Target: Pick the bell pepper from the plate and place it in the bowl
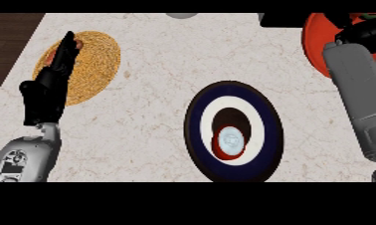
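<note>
Both hands are lying over the counter's two far corners while the bowl sits near the middle.

Nearest, the bowl (234,130) is sitting on the marble counter (147,119) right of centre, navy outside with a white band and a dark brown middle, and a red can-like thing with a pale round top is standing in it. Left of it, the left hand (53,77) is stretching its fingers straight toward the far left, holding nothing, its tips lying over a woven yellow mat (95,64). At the far right, the right forearm is running up to the right hand (357,31), which is sitting over the red plate (314,45); whether its fingers are curled or open cannot be told. A small green bit at the hand's far side may be the bell pepper (365,18), though it is mostly hidden.
</note>
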Tool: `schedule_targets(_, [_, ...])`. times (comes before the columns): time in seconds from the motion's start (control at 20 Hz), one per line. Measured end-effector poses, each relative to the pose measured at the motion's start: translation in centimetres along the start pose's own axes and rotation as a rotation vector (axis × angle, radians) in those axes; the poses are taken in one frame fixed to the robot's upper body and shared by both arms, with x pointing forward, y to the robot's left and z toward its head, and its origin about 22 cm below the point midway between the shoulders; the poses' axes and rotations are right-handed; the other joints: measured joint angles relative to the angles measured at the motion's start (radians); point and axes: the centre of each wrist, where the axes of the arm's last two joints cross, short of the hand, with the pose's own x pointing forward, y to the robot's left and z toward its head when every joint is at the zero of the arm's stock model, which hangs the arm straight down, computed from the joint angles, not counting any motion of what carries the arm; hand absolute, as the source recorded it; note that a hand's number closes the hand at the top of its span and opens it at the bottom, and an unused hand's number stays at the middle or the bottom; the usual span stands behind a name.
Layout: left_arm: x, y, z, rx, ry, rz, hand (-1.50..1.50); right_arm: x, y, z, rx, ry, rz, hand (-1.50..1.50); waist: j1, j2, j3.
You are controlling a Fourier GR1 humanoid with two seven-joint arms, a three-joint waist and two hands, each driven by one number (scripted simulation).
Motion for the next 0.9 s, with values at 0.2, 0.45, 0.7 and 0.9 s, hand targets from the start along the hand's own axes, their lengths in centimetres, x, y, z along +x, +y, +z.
schedule_targets(0.2, [-0.4, -0.1, 0.2, 0.003, -0.004, 0.002, 0.00, -3.9, -1.3, -3.0, -0.055, 0.007, 0.116, 1.50, 0.007, 0.003, 0.000])
schedule_targets(0.45, [0.0, -0.7, -0.2, -0.008, -0.018, 0.004, 0.00, -6.5, -2.8, -6.7, -0.112, 0.037, 0.208, 1.50, 0.020, 0.011, 0.002])
schedule_targets(0.7, [0.2, -0.8, -0.3, -0.017, -0.028, 0.011, 0.00, -7.0, -4.0, -8.7, -0.121, 0.121, 0.177, -1.50, 0.034, 0.017, 0.006])
schedule_targets(0.9, [0.2, -0.7, -0.2, -0.016, -0.029, 0.014, 0.00, -6.6, -4.7, -9.7, -0.075, 0.160, 0.114, -1.50, 0.039, 0.020, 0.009])
